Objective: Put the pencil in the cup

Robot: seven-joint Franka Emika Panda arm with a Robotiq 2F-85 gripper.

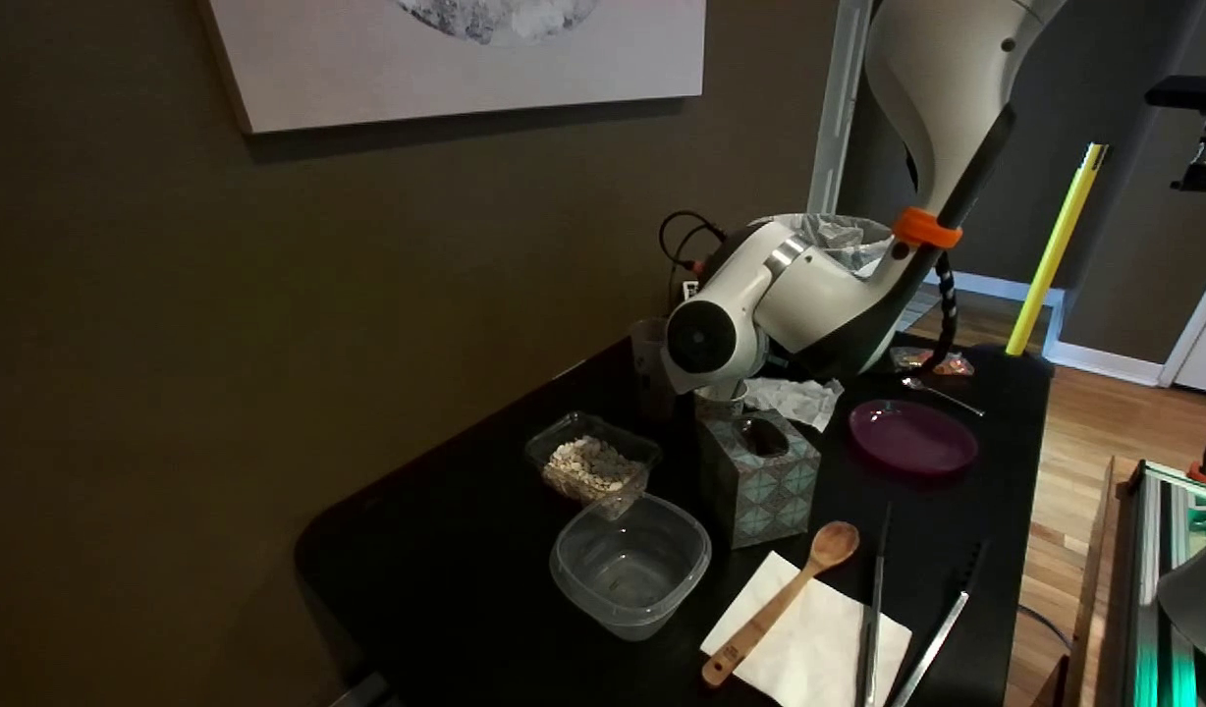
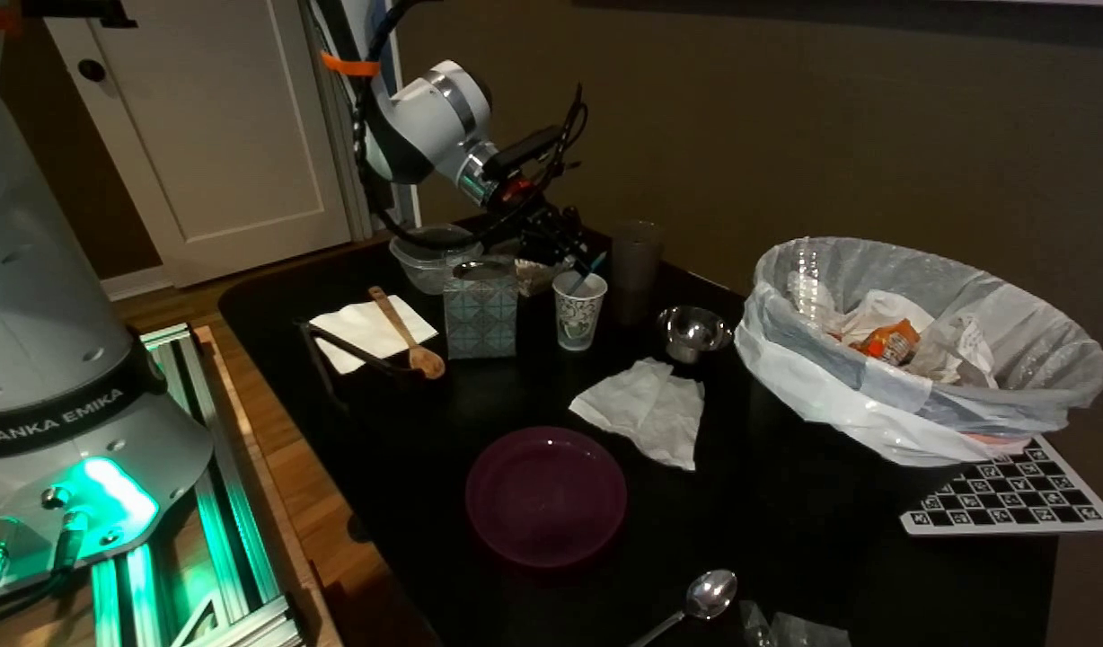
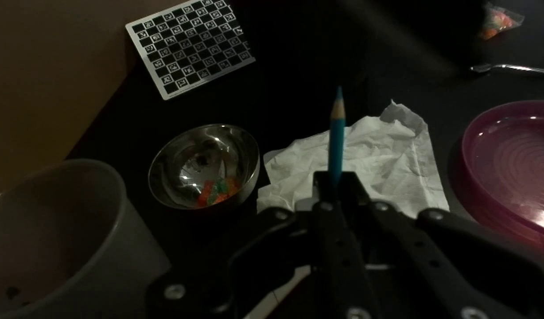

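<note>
Brown wall (image 2: 785,135) backs the black table (image 2: 821,539). The wrist view shows my end effector (image 3: 338,181) pinching the blue pencil (image 3: 336,144); in an exterior view it slants at the mouth of the paper cup (image 2: 577,322); in an exterior view my arm (image 1: 824,304) hides that grip. Colored pieces (image 3: 216,192) in the metal bowl (image 3: 172,177) show only at the wrist.
</note>
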